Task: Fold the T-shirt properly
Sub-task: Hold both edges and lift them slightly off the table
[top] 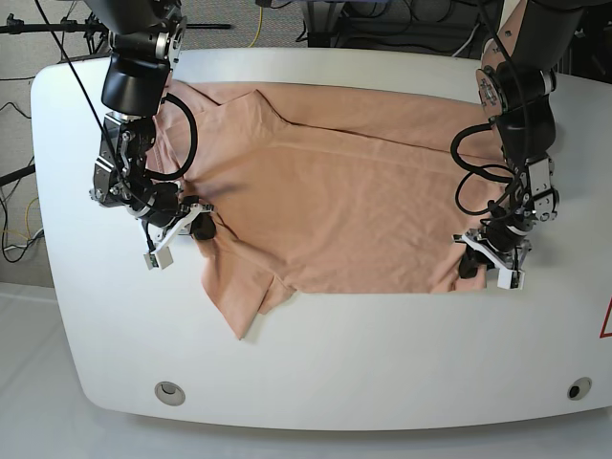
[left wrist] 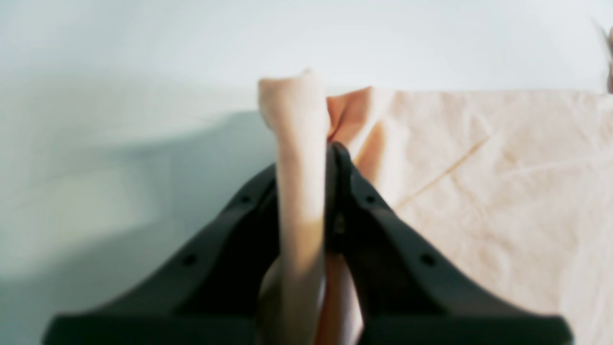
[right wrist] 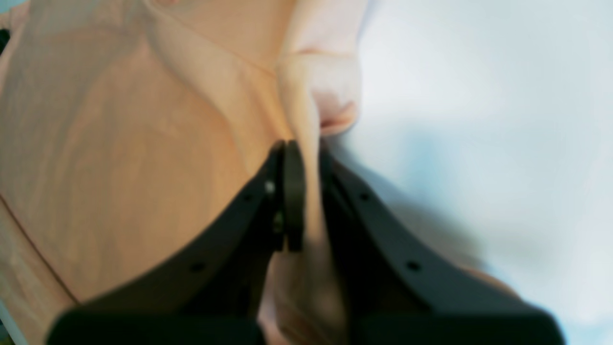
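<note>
Both end effectors [left wrist: 325, 158] [right wrist: 306, 153] pinch T-shirt [top: 354, 206] edges.

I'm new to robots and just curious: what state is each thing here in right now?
T-shirt: on the table, partly folded, pinched at two edges.
Left gripper: shut on the T-shirt's edge.
Right gripper: shut on the T-shirt's edge.
Table: white, T-shirt lying on it.

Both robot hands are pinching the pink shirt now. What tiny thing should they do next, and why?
Probably lift both pinched edges a little together. The left gripper and right gripper are each shut on the T-shirt, which lies partly folded on the table, so raising the near edge would let it fold over.
</note>
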Controlling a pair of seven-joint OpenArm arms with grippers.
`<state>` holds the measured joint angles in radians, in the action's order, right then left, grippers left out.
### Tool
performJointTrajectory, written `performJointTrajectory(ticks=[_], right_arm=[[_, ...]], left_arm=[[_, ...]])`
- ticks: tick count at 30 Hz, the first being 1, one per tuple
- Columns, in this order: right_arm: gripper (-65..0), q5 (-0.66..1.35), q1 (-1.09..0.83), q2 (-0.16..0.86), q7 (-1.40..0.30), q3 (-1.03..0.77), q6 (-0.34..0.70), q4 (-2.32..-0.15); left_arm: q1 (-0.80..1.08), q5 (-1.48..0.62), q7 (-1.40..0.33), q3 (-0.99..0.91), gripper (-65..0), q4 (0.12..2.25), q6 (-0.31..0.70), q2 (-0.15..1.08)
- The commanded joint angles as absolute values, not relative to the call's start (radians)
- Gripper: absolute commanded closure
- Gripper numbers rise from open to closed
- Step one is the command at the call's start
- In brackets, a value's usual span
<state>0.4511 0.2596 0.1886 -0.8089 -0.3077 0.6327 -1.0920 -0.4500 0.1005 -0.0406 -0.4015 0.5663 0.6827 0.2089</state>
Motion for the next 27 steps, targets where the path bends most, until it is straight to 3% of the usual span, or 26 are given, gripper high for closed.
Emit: performJointTrajectory(ticks=[1,27], right_arm=[[0.0,0.472,0.285,0.2,-0.794,-0.311,0.644,-1.107],[0.0,0.479,0.288,0.193,-0.852,-0.312,0.644,-1.264]], left_arm=[[-0.466,0.117,-0.065,-0.401,-2.6,0.573,0.688,0.219],[-0.507,0.124,-0.124,-0.394,-2.6,0.671,0.69,0.246]])
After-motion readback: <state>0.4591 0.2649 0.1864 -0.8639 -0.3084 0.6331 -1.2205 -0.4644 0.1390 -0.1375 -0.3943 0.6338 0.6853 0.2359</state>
